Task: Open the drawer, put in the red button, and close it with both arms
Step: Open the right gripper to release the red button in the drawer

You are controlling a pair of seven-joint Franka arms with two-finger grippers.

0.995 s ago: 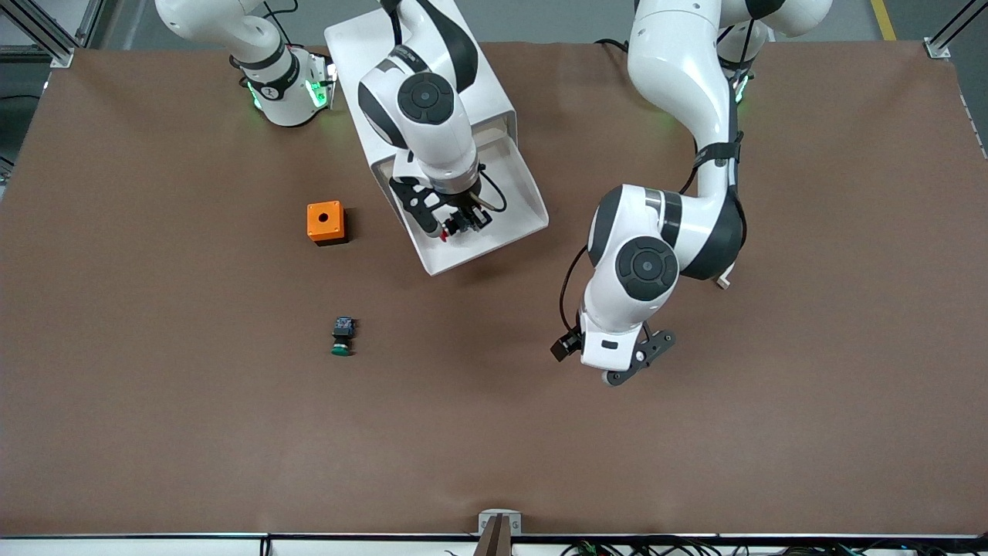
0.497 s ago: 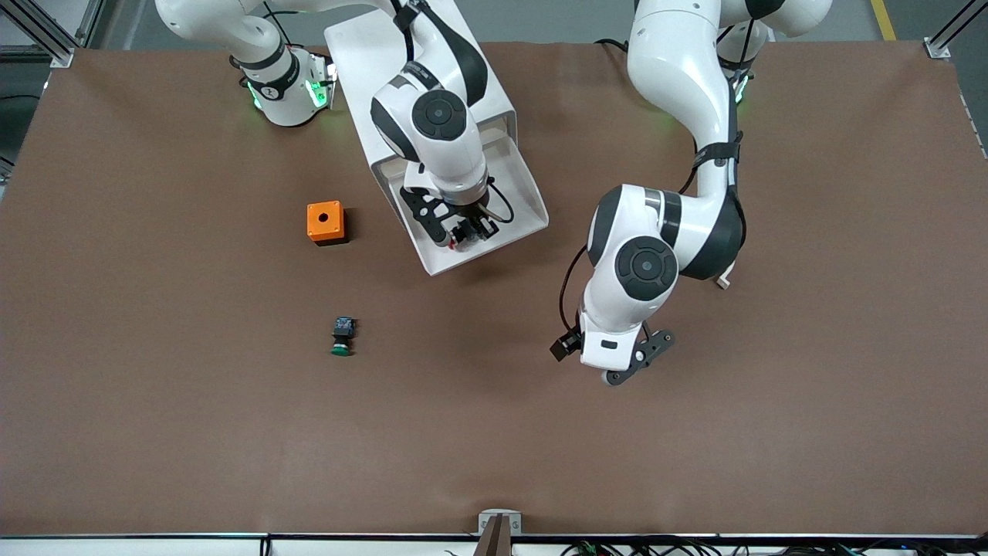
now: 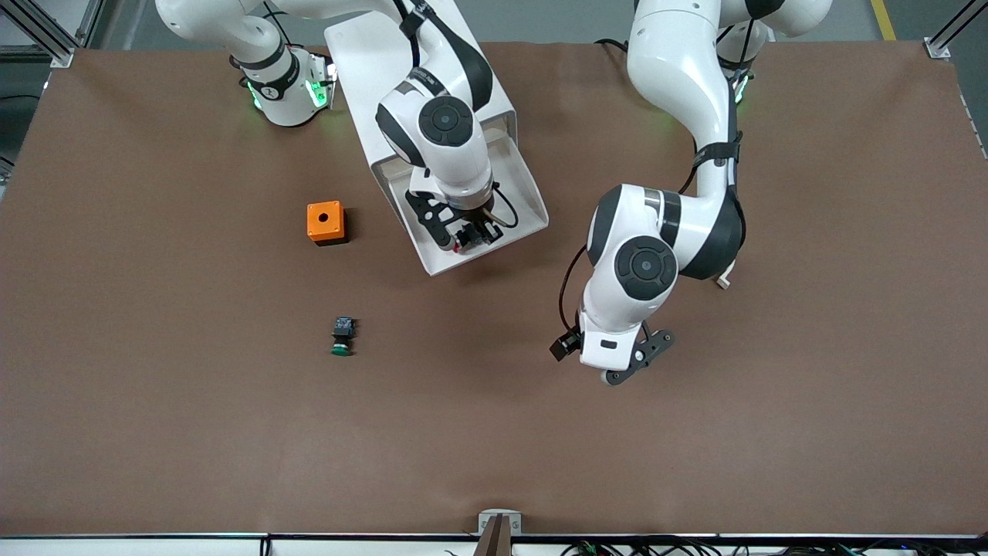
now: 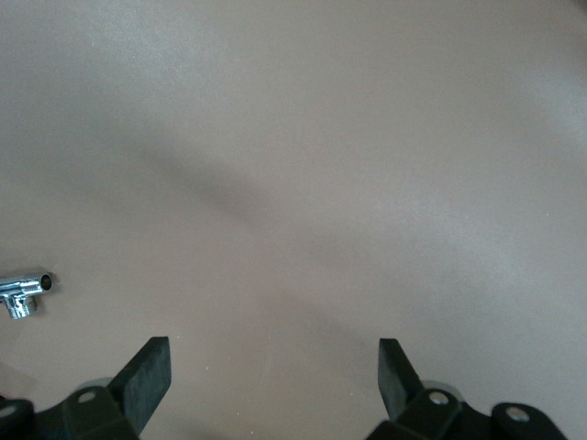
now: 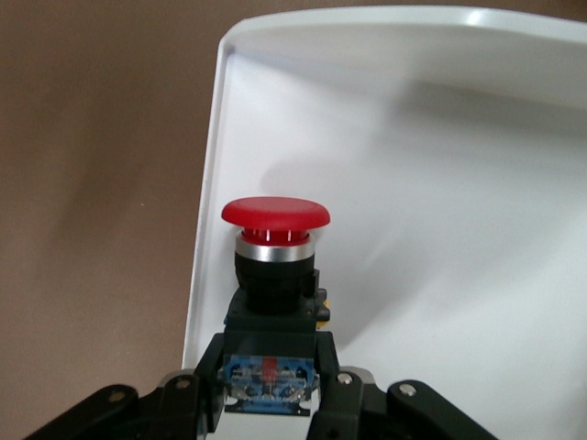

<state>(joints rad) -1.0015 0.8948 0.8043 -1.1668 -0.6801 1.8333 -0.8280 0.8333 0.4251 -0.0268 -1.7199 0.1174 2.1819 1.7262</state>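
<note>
Clenched on the red button [image 5: 275, 266] by its black-and-blue body, the right gripper [image 3: 463, 235] hangs over the open drawer [image 3: 519, 202]. In the right wrist view the button's long axis runs straight out from the fingers, red cap leading. Nothing else shows in the white drawer. Waiting over bare brown table [image 3: 695, 432], the left gripper [image 4: 273, 385] is spread wide and holds nothing.
</note>
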